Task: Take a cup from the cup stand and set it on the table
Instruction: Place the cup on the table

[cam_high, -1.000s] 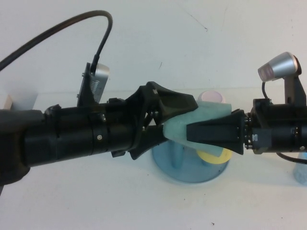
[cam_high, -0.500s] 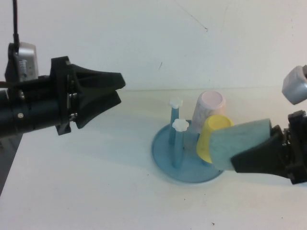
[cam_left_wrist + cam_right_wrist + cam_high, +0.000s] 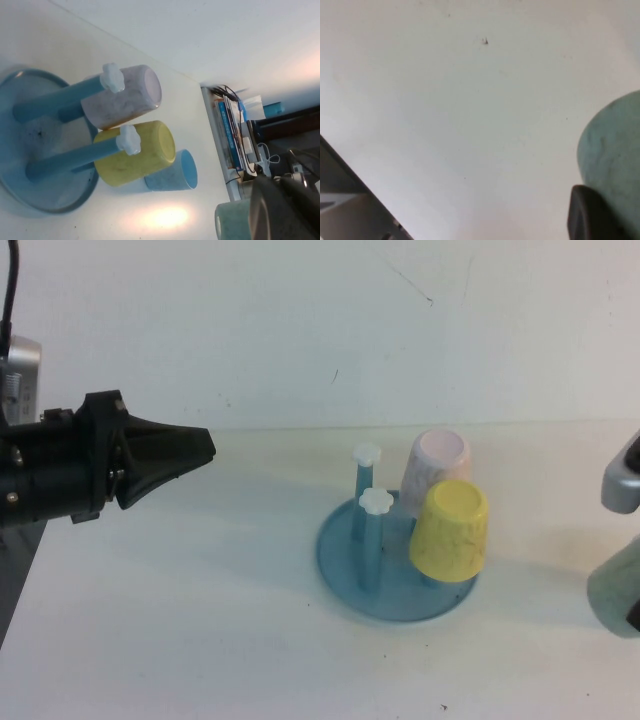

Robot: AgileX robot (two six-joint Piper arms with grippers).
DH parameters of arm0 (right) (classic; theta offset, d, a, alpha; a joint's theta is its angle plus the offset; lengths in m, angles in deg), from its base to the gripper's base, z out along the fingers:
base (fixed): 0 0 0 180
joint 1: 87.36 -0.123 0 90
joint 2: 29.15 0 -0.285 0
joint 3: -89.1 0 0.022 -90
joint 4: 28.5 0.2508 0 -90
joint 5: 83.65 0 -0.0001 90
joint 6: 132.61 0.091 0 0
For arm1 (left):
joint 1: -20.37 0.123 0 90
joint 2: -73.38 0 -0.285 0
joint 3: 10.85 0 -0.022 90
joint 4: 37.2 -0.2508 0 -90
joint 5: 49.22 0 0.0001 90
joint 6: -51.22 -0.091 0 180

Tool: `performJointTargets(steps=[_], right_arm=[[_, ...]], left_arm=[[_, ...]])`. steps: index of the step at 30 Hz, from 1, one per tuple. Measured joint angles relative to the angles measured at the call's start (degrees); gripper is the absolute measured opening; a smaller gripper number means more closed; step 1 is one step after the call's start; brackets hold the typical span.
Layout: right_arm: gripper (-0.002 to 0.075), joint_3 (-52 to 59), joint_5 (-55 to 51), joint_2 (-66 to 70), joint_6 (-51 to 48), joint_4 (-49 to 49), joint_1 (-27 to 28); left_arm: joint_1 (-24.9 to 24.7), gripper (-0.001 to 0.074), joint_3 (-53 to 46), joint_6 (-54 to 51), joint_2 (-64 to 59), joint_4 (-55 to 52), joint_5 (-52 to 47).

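Note:
The mint-green cup (image 3: pixel 612 595) is at the right edge of the high view, off the cup stand (image 3: pixel 340 565), held in my right gripper (image 3: pixel 634 616), which is mostly out of frame. In the right wrist view the cup (image 3: pixel 615 145) fills the corner with one dark finger (image 3: pixel 590 215) against it, over the white table (image 3: pixel 445 110). My left gripper (image 3: pixel 200 450) is shut and empty, left of the stand. In the left wrist view its dark fingers (image 3: pixel 285 210) partly cover the cup (image 3: pixel 232 222).
A yellow cup (image 3: pixel 450 530) and a pale pink cup (image 3: pixel 433 470) hang upside down on the stand's pegs. Two bare pegs with white knobs (image 3: pixel 376 502) stand on its left side. A blue cup (image 3: pixel 175 172) lies beyond the stand. The table (image 3: pixel 200 640) spreads around.
My right gripper has carried the mint-green cup rightward, away from the stand. My left gripper has drawn back to the left, let go and closed.

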Motion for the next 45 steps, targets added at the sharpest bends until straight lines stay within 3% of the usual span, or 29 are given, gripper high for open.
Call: performJointTargets(steps=[6,11,35,38,45], right_arm=[[0.0048,-0.2,-0.1,5.4,2.2,-7.6,-6.9],[0.0047,-0.3,0.0,12.7,4.2,-20.6,-12.5],[0.0057,-0.3,11.3,28.3,9.2,-24.7,-13.1],[0.0108,-0.5,13.0,28.5,10.4,-24.9,-13.1],[0.0366,-4.9,10.0,28.5,11.2,-24.9,-13.1]], left_arm=[[0.0,0.0,0.0,-0.3,0.0,-1.4,0.0],[0.0,0.0,0.0,-1.6,0.0,-5.4,0.0],[0.0,-0.0001,0.0,-2.8,0.0,-12.1,3.1],[0.0,-0.0001,0.0,-3.0,0.0,-12.6,3.3],[0.0,-0.0001,0.0,-3.1,0.0,-13.1,3.7]])
